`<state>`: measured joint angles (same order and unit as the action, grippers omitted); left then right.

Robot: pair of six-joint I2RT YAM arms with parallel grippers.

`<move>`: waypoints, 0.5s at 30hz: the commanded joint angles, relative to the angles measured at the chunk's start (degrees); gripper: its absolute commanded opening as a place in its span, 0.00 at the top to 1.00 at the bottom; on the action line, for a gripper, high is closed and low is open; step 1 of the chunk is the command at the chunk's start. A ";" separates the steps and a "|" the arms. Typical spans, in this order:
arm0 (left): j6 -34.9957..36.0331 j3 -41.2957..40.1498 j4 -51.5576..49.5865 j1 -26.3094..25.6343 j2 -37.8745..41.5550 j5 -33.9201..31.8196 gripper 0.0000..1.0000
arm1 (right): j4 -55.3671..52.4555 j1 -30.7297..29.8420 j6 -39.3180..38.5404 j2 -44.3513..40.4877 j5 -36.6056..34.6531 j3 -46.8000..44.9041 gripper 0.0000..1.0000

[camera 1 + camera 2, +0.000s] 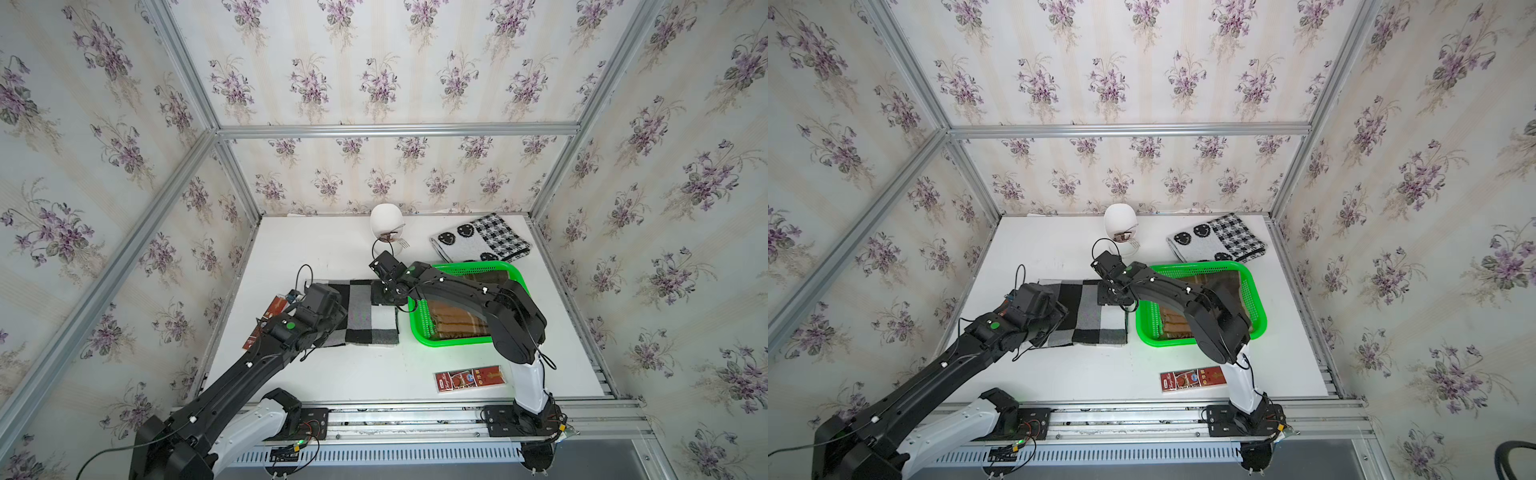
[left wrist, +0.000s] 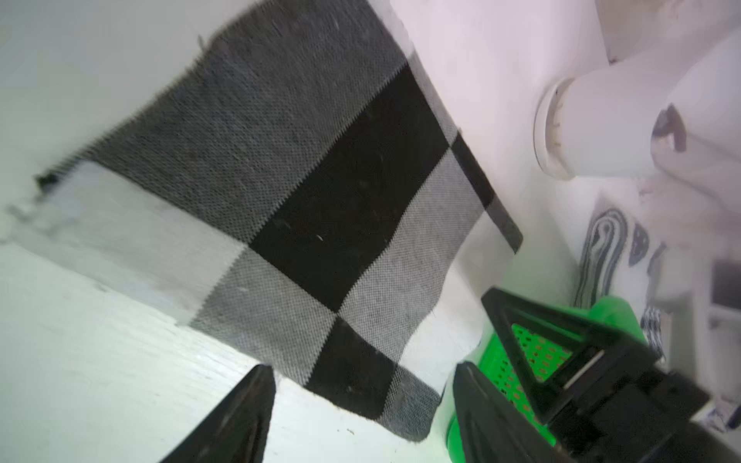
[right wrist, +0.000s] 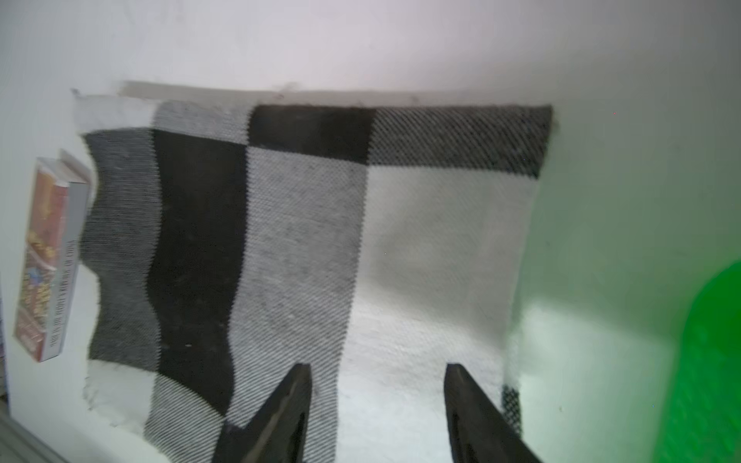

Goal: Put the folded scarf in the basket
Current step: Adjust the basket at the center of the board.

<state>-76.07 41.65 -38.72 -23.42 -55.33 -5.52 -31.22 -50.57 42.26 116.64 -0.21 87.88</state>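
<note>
L pincer [image 2: 363,366] wide, empty | R pincer [image 3: 377,365] apart over scarf [image 3: 304,248], empty | jaws: wrist cams only

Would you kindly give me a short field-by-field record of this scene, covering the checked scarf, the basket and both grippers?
scarf: checked scarf, folded, flat on the table
scarf position: beside the basket, not in it
basket contents: brown striped cloth
left gripper: jaws open, holding nothing
right gripper: jaws open over the scarf, holding nothing
task status: not yet done
</note>
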 commanded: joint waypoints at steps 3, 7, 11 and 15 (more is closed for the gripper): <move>13.23 -3.40 -5.74 15.55 2.39 6.49 0.24 | -1.69 0.03 3.18 -0.49 -4.77 -3.00 0.41; 15.89 -6.94 -4.50 23.74 4.14 10.38 0.21 | -2.15 1.08 0.80 1.40 -5.63 0.61 0.41; 16.31 -9.91 0.36 27.01 2.66 14.07 0.18 | -3.64 3.63 -1.16 4.29 -6.53 5.43 0.41; 16.84 -11.67 4.93 28.71 -3.80 17.56 0.20 | -5.28 5.68 -3.13 7.83 -5.65 10.45 0.40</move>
<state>-61.06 30.39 -38.02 4.23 -56.69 8.45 -34.17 -45.56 41.32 123.02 -5.10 96.05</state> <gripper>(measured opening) 0.809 0.600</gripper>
